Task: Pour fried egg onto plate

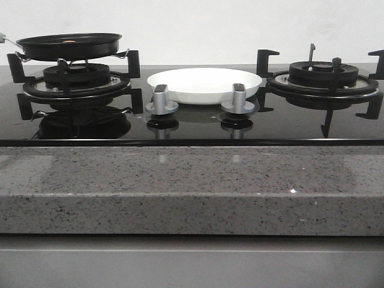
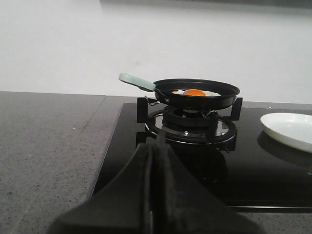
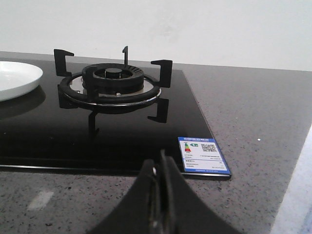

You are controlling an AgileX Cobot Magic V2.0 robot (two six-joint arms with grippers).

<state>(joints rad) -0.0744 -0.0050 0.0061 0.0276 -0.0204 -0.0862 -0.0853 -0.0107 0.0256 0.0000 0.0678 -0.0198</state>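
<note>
Fried egg (image 2: pixel 195 92) in pan (image 2: pixel 197 94), seemingly well beyond closed left gripper (image 2: pixel 152 161)

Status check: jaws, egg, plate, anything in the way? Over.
Both grippers, left and right, shut, empty. Fried egg in pan on left burner. Plate bare, mid-hob. Path clear.

From the front the fried egg (image 1: pixel 69 41) is mostly hidden behind the pan (image 1: pixel 71 47) rim, just an orange sliver peeking over. Pan handle (image 1: pixel 5 39) runs off the left edge. Both wrist views only catch part of the plate (image 2: pixel 288 129), rest is cropped. The label (image 3: pixel 204 155) text is too tiny to read
</note>
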